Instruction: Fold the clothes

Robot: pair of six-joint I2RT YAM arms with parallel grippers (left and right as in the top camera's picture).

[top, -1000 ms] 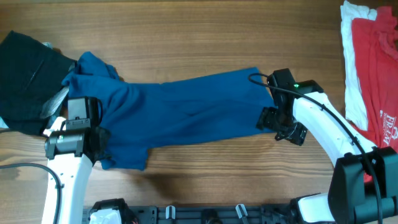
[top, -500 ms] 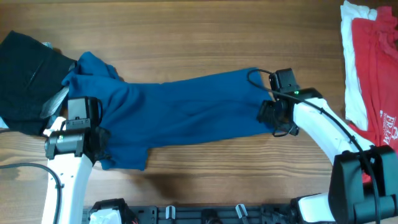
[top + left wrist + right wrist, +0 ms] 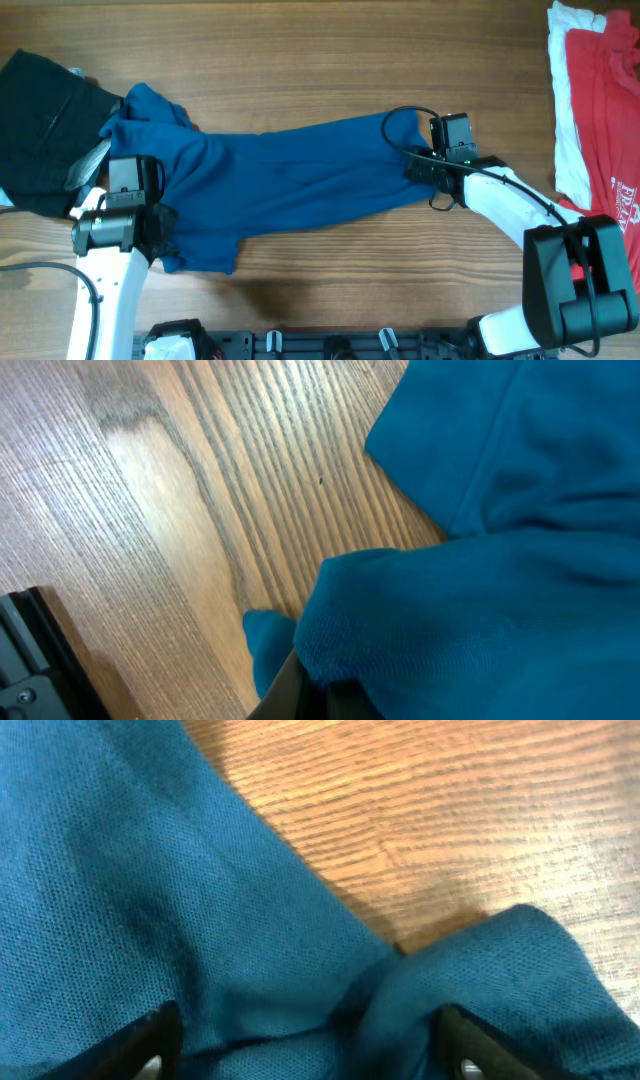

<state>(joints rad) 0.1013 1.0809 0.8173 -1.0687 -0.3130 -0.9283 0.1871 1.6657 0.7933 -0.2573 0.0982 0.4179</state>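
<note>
The royal-blue shirt point(image 3: 300, 180) lies spread out in a long band across the middle of the table. My left gripper point(image 3: 165, 235) is at its lower left corner; in the left wrist view the jaws point(image 3: 315, 700) are shut on a fold of the blue shirt point(image 3: 500, 560). My right gripper point(image 3: 418, 170) sits on the shirt's right edge. In the right wrist view its fingers point(image 3: 305, 1045) stand wide apart, with bunched blue cloth point(image 3: 150, 870) between them. The red tee with white lettering point(image 3: 605, 110) lies on the white garment point(image 3: 565, 100) at the far right.
A black garment point(image 3: 40, 120) lies at the far left, next to the shirt's collar end. A black rail point(image 3: 300, 345) runs along the table's front edge. Bare wood shows behind and in front of the shirt.
My right gripper has moved up and to the left, from just off the shirt's lower right corner onto its right edge. The left arm has not moved.
</note>
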